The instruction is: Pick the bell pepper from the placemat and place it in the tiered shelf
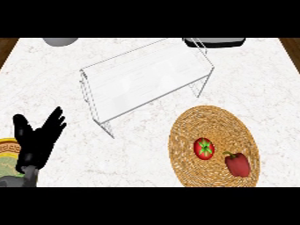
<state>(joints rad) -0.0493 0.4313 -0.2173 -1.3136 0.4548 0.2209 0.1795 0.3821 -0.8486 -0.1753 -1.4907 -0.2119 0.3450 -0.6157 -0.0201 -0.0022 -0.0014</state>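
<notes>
the pick has not begun; the red bell pepper [238,164] lies untouched on the round woven placemat [201,121], just beside a tomato [204,148]; the next move calls for a hand to reach that mat and close on the pepper alone, then carry it to the clear tiered shelf [145,79]; the left hand [38,138] rests at the view's lower left, fingers spread upward, holding nothing; the right hand is not seen, probably outside the view.
</notes>
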